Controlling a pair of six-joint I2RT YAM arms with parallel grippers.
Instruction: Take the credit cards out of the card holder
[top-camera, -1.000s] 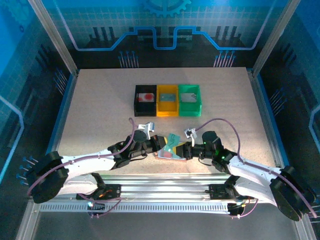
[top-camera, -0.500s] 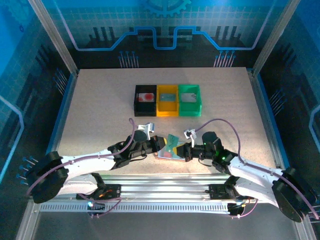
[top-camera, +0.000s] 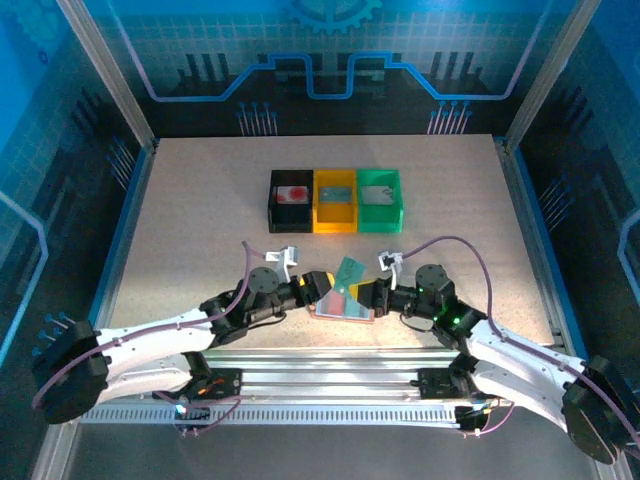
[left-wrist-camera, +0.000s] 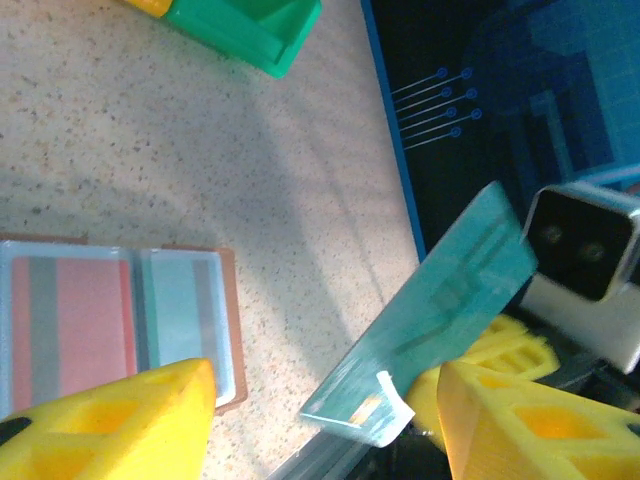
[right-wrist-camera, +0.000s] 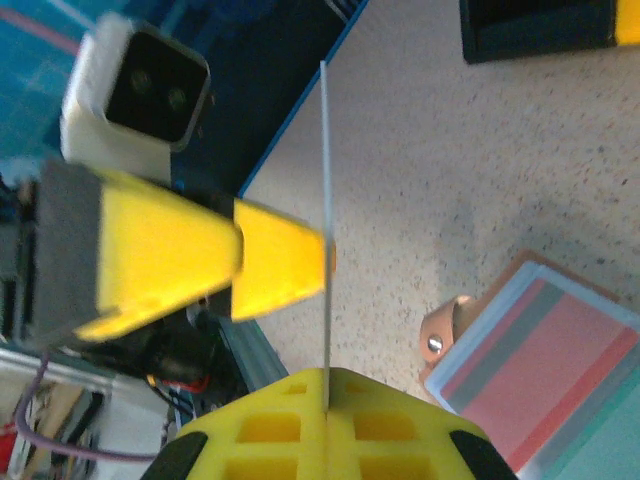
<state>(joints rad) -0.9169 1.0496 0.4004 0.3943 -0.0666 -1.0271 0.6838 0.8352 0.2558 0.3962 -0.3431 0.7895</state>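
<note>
Presently our right gripper (right-wrist-camera: 328, 385) pinches the teal-green credit card (right-wrist-camera: 326, 180) edge-on and upright. Our left gripper (left-wrist-camera: 325, 385) stands spread, its fingers (left-wrist-camera: 130, 410) either side of that card. At the top view's lower centre the salmon-pink card holder (top-camera: 345, 310) lies open on the table (top-camera: 200, 200), red card (left-wrist-camera: 70, 320) inside.

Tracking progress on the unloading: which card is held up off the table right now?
The teal-green card, pinched in the right gripper; the red card lies flat inside the open card holder.
</note>
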